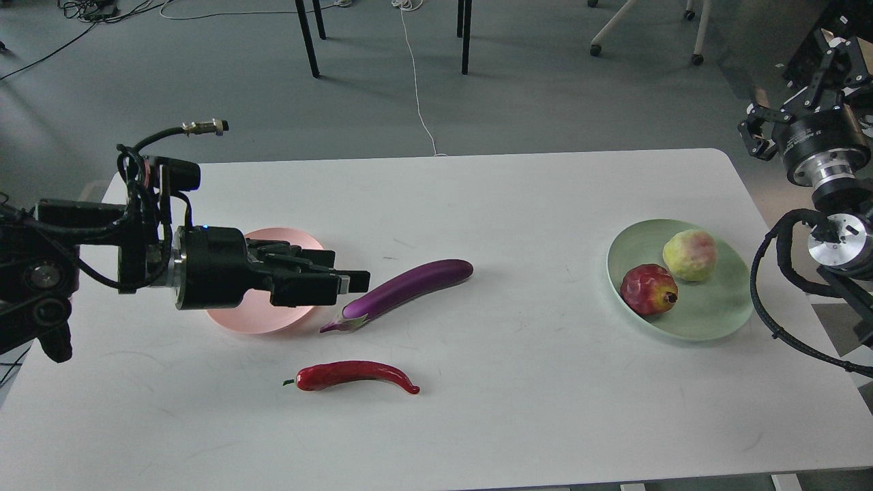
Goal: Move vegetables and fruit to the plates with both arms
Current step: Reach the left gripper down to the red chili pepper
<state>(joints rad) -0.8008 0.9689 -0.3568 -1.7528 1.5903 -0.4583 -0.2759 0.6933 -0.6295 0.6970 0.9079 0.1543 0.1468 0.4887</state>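
Eggplant [408, 292] lies just past the left gripper [354, 279], whose fingers seem nearly closed and empty above the pink plate [262, 317], chili [354, 376] nearer, both fruits on the green plate [709, 320] by the right gripper [753, 133], its gap unclear.

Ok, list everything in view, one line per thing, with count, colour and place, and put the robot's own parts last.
Rectangular table: one, white, fills the view.
Round matte plastic plate: one, pale pink, left, partly behind the left claw.
Round ringed plate: one, mint green, right.
Long glossy eggplant: one, purple, table centre, beside the pink plate.
Curved shiny chili pepper: one, red, on the table nearer than the eggplant.
Round pomegranate: one, dark red, on the green plate.
Round blushed fruit: one, yellow-green, on the green plate.
Chair legs: several, black, floor beyond.
Left claw: one, black, over the pink plate.
Right claw: one, black, off the table's right edge.
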